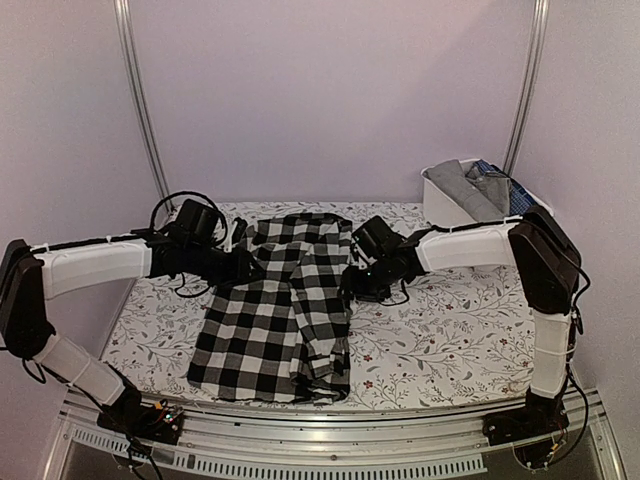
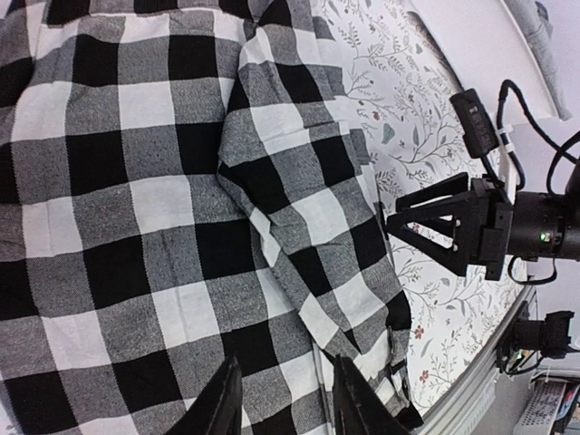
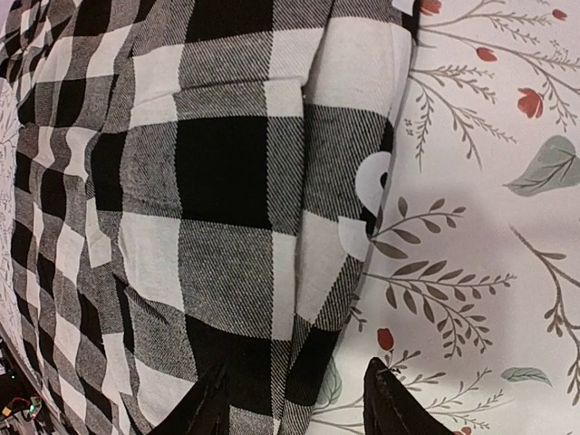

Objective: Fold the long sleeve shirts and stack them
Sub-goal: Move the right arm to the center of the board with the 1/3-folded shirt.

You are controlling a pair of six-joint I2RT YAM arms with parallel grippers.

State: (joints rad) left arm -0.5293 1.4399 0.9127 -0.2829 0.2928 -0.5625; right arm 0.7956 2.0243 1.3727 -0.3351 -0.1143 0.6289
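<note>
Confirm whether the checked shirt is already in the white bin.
No, the checked shirt lies on the floral table, outside the bin.

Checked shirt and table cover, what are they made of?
Checked shirt: woven cloth, likely cotton flannel; diagonal weave visible, matte, soft creases. Table cover: floral printed sheet, matte, lying flat; cloth or vinyl, cannot tell.

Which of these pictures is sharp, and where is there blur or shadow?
Top view: soft even light, slightly grainy. Left wrist view: the checked shirt shows a sharp weave; the left pincer at the bottom edge is dark and blurred. Right wrist view: weave sharp, right pincer blurred, soft shadow on the tablecloth.
</note>
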